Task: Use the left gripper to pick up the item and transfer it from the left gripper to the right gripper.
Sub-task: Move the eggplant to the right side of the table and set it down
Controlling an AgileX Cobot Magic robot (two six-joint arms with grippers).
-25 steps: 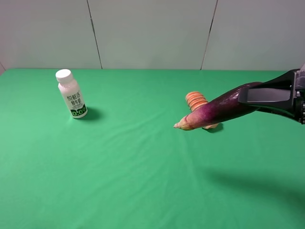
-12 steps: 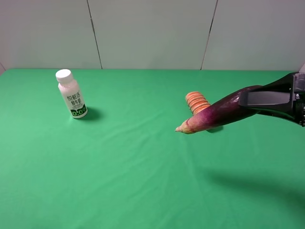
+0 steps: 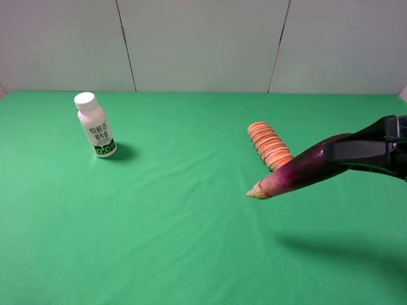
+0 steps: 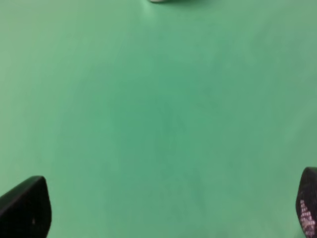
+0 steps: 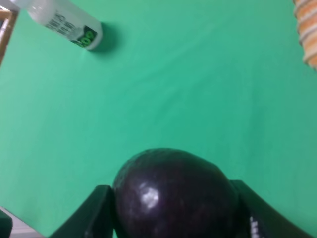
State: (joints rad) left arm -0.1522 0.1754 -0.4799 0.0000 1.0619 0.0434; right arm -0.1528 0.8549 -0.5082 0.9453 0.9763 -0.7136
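The eggplant point(image 3: 299, 173) is held in the air over the right side of the green table, its dark purple end in my right gripper point(image 3: 353, 151) and its pale tip pointing left and slightly down. The right wrist view shows its rounded purple end point(image 5: 173, 193) clamped between the two dark fingers point(image 5: 101, 208). My left gripper point(image 4: 166, 208) is out of the exterior view. In its wrist view its two dark fingertips point(image 4: 25, 206) stand wide apart and empty over bare green cloth.
A white bottle point(image 3: 95, 125) with a green label stands at the back left; it also shows in the right wrist view point(image 5: 64, 22). An orange ridged loaf point(image 3: 268, 145) lies just behind the eggplant. Green cloth point(image 3: 159, 222) covers the table.
My right gripper has drawn back to the right and lowered with the eggplant. The tip has moved right and down, uncovering the orange loaf.
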